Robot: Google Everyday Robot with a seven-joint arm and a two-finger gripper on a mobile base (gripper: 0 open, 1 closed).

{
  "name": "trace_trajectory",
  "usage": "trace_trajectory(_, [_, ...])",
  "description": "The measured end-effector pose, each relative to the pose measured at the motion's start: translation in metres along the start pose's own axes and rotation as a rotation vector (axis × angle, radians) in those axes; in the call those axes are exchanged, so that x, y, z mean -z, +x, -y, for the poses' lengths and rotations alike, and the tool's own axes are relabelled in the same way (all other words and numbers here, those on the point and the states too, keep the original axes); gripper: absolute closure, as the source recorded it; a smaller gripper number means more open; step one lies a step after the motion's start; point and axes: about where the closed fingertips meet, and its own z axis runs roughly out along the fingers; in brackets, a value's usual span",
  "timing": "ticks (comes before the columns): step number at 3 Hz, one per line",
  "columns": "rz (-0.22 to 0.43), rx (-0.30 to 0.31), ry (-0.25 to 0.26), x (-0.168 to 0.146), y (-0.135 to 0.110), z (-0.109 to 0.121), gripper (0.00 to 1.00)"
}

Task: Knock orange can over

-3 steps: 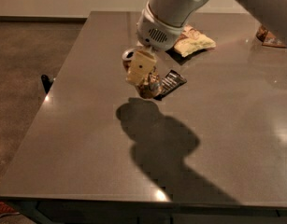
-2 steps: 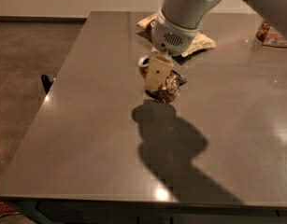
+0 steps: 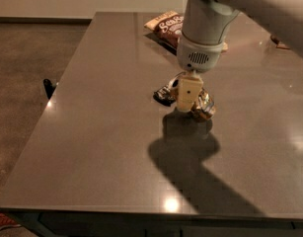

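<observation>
I cannot make out the orange can (image 3: pixel 204 107) on the grey table (image 3: pixel 101 132). I cannot tell whether it stands upright or leans. My gripper (image 3: pixel 186 97) hangs from the white wrist, low over the table. The flat black wrapped bar (image 3: pixel 164 96) lies just left of the gripper.
A brown-and-cream snack bag (image 3: pixel 167 24) lies at the far edge behind the arm. A small object (image 3: pixel 279 42) sits at the far right. The arm's shadow (image 3: pixel 190 157) falls on the near table top. The table's left edge drops to a floor.
My gripper has moved right and nearer across the table, from left of the black bar to right of it.
</observation>
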Motion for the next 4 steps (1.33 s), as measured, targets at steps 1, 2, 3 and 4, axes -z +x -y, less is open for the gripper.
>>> trace_trajectory(1, [-0.105, 0.028, 0.010, -0.008, 0.024, -0.007, 0.32])
trace_trajectory(2, [-0.149, 0.051, 0.018, -0.010, 0.034, -0.013, 0.09])
trace_trajectory(3, [-0.165, 0.076, -0.022, -0.025, 0.047, -0.021, 0.00])
trace_trajectory(4, [-0.160, 0.076, -0.015, -0.025, 0.046, -0.020, 0.00])
